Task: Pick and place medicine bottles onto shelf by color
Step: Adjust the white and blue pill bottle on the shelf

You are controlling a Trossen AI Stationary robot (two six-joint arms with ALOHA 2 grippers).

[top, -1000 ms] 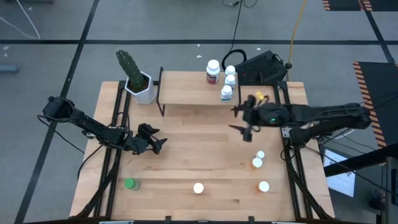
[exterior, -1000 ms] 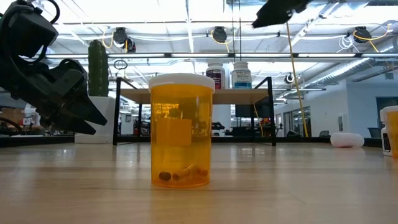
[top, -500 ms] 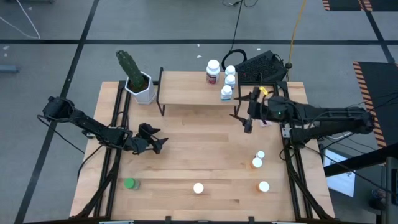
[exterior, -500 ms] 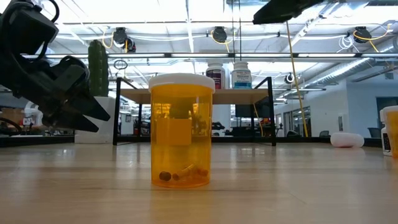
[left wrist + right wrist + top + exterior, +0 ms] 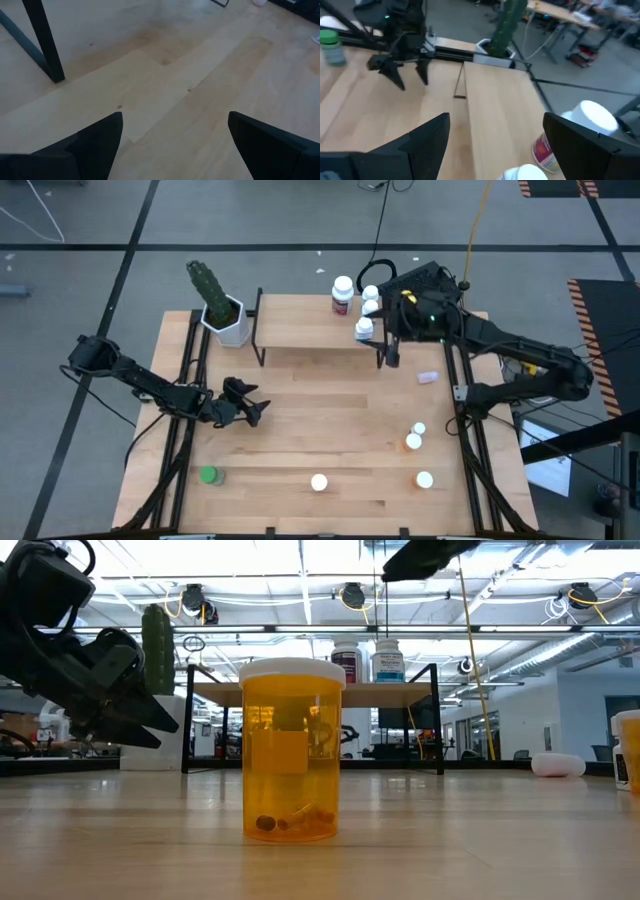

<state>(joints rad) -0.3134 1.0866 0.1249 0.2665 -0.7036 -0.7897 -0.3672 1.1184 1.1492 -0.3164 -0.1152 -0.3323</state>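
The shelf stands at the table's far edge. Four medicine bottles stand at its right end, one with a pinkish label. My right gripper hovers open, high beside them and pointing toward the table's left; its fingers hold nothing. On the table stand a green bottle, an orange bottle and three more bottles near the right edge. My left gripper waits open low over the table's left half.
A white pot with a cactus stands by the shelf's left end. A small pale object lies on the table right of my right gripper. A black shelf leg stands ahead of my left gripper. Bare wood lies mid-table.
My right gripper has risen and gone toward the table's far edge, from mid-right over the table to the shelf's right end beside the bottles there. It has also turned to point more toward the table's left. It has stayed open.
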